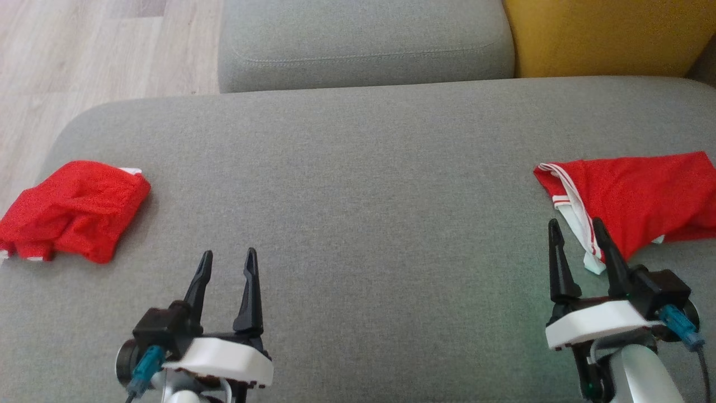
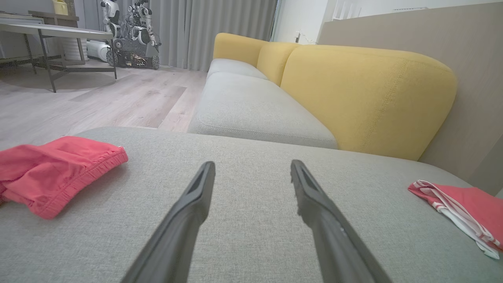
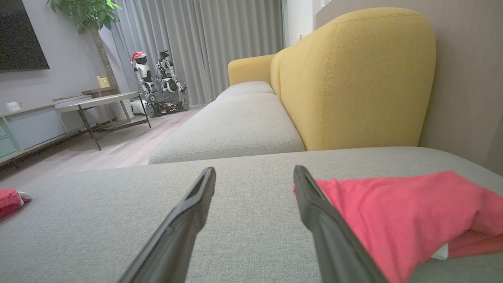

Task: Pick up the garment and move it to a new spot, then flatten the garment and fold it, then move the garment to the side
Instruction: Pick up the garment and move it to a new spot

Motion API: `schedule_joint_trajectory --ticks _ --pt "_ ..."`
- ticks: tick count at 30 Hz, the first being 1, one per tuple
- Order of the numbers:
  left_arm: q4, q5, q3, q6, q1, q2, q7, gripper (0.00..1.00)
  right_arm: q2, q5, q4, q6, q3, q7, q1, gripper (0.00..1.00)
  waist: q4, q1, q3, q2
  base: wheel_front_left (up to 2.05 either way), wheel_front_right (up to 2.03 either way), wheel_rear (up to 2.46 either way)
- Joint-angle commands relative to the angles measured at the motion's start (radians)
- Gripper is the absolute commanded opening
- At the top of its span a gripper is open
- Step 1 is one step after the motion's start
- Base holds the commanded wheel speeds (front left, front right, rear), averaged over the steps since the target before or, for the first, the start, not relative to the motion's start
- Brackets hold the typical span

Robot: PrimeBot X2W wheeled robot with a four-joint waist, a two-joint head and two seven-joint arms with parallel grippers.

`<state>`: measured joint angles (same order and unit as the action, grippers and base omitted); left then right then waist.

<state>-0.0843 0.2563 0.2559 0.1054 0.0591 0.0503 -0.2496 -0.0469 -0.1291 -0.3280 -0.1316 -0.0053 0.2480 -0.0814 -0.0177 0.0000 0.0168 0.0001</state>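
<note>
Two red garments lie far apart on a wide grey sofa seat [image 1: 358, 184]. The left garment [image 1: 72, 210] sits bunched into a thick, rumpled bundle at the seat's left edge, with a sliver of white showing at its far corner. The right garment [image 1: 643, 196] lies flatter at the seat's right edge and runs out of the head view on the right. Its white striped trim [image 1: 576, 207] faces the middle of the seat and trails toward the near side.

The left hand [image 1: 229, 252] is at the near left, with its two dark fingers spread apart and nothing between them. It is over bare grey fabric, to the right of the left garment and apart from it.

The right hand [image 1: 575, 221] is at the near right, also spread wide and gripping nothing. In the head view its right finger crosses the white trim. The right wrist view shows the red cloth lying just beside that finger, on its right. Whether the finger touches the cloth cannot be told.

Beyond the seat are a second grey cushion [image 1: 363, 39], a yellow backrest [image 1: 598, 33] at the far right, and pale wood floor [image 1: 84, 50] at the far left.
</note>
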Motion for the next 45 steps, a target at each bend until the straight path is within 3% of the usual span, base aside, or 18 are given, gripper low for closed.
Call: schedule_joint_trajectory --ticks 1,15,23,35,39,45 --pt "0.04 -0.005 -0.031 -0.001 -0.034 0.0 -0.012 1.0 -0.003 -0.004 0.029 0.001 0.028 0.013 -0.026 1.0 0.003 0.0 -0.002 -0.0001 0.0 0.0 0.0" --pt "0.025 -0.005 -0.027 -0.008 -0.053 0.0 -0.012 1.0 -0.003 -0.011 0.033 0.001 0.077 0.014 -0.038 1.0 -0.026 0.0 -0.021 -0.0001 0.0 0.0 0.0" --pt "0.042 -0.005 -0.065 0.001 -0.074 0.0 -0.012 1.0 -0.003 -0.006 0.043 0.001 0.132 0.014 -0.053 1.0 -0.132 0.0 -0.04 -0.0001 0.0 0.0 0.0" --pt "0.066 -0.004 -0.13 0.008 -0.071 0.0 -0.012 1.0 -0.003 -0.027 0.033 0.001 0.163 0.014 -0.051 1.0 -0.367 0.0 -0.029 -0.0001 0.0 0.0 0.0" --pt "0.078 0.004 -0.145 0.016 -0.056 0.0 -0.012 1.0 -0.003 -0.022 0.028 0.001 0.161 0.014 -0.06 1.0 -0.411 0.0 -0.037 -0.0001 0.0 0.0 0.0" --pt "0.077 -0.009 -0.161 0.009 -0.042 0.0 -0.012 1.0 -0.003 -0.034 0.03 0.001 0.173 0.014 -0.08 1.0 -0.419 0.0 -0.059 -0.0001 0.0 0.0 0.0"
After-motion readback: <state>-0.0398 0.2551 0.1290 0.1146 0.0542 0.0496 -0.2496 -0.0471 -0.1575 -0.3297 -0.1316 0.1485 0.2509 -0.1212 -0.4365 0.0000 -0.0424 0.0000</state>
